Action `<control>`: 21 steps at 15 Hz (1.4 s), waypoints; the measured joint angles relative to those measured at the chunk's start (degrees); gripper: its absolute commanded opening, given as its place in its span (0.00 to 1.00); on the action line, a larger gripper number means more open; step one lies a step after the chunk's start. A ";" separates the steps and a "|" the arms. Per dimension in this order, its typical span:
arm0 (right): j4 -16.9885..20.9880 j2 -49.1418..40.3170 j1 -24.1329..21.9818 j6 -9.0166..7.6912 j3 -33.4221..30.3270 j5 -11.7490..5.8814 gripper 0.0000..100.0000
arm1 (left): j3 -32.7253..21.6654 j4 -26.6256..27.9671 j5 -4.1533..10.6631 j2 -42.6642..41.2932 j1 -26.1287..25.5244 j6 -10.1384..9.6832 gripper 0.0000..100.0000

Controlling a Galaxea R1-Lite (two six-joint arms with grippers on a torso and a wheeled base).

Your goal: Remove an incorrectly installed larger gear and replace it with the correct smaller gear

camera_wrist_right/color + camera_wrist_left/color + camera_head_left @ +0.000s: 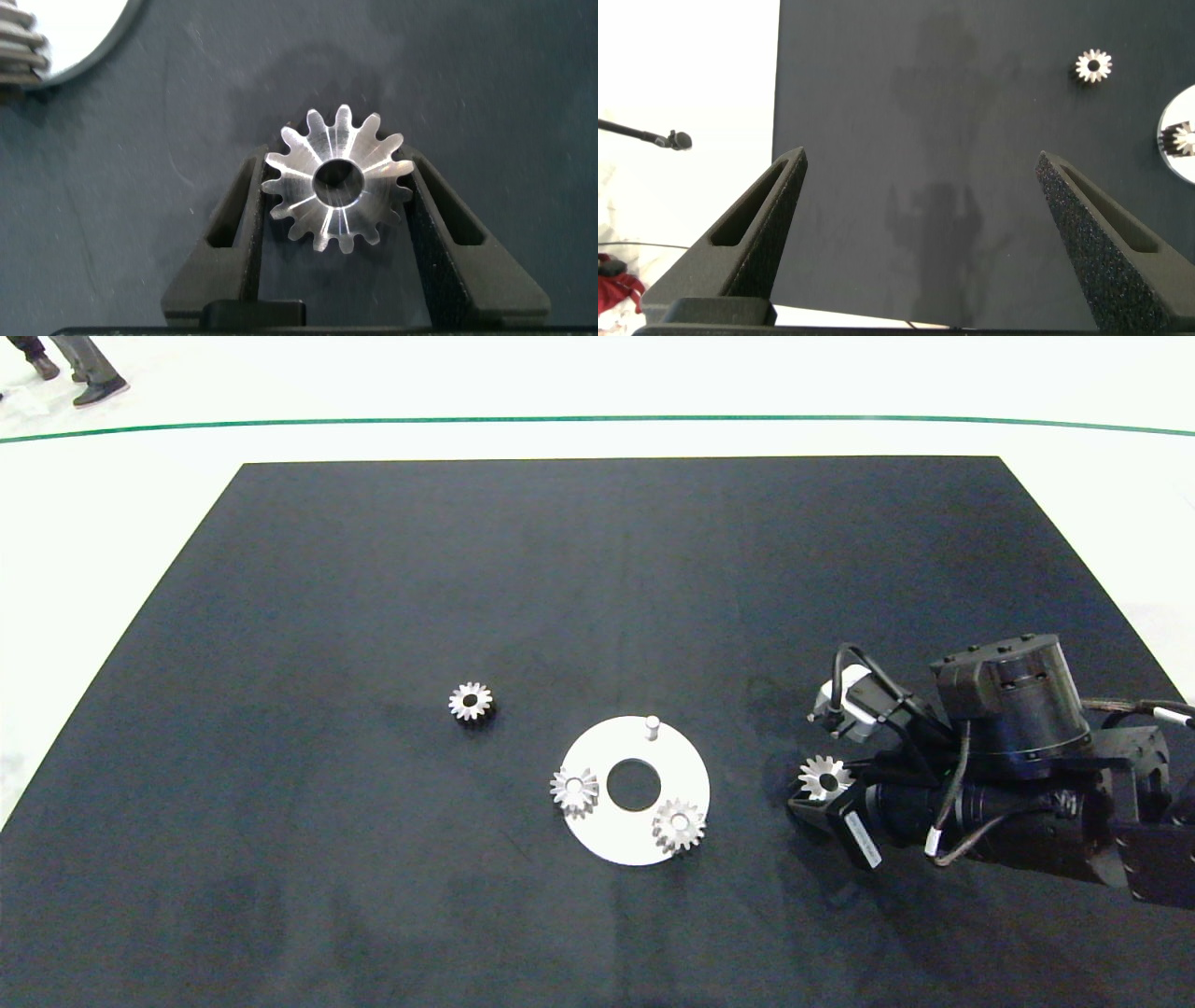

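My right gripper (823,791) is shut on the larger gear (824,776), a silver gear with flared pointed teeth and a big dark centre hole, just right of the white round plate (607,840). In the right wrist view its fingers (245,219) press both sides of the larger gear (338,177), low over the mat. The smaller gear (470,701) lies alone on the black mat, left of the plate, and also shows in the left wrist view (1093,65). My left gripper (922,159) hangs open and empty near the mat's left edge, outside the head view.
The plate carries two small gears (574,791) (679,824), a bare upright peg (653,726) and a round centre hole (634,784). The black mat (373,569) lies on a white floor. A person's shoes (98,392) stand beyond it at the far left.
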 measured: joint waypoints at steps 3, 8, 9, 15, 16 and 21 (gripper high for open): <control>0.06 -3.00 -0.11 -0.06 0.33 -0.06 1.00 | 0.22 0.05 0.00 0.02 -0.02 0.26 1.00; 0.22 -15.17 0.06 -0.59 0.96 -0.28 1.00 | 1.65 -0.28 -1.13 1.44 -0.80 1.00 1.00; 0.33 -19.24 0.48 -0.96 1.05 -0.28 1.00 | 2.17 -0.87 -2.21 2.54 -2.26 0.80 1.00; 3.04 -42.84 8.00 -2.78 1.11 0.39 1.00 | 6.56 -15.84 1.55 14.91 -24.55 -1.82 1.00; 3.25 -44.82 8.52 -3.45 0.91 1.07 1.00 | 7.27 -18.22 4.22 18.30 -28.21 -1.93 1.00; 3.34 -49.23 9.05 -3.64 0.06 2.43 1.00 | 11.46 -33.46 10.20 32.20 -37.01 1.33 1.00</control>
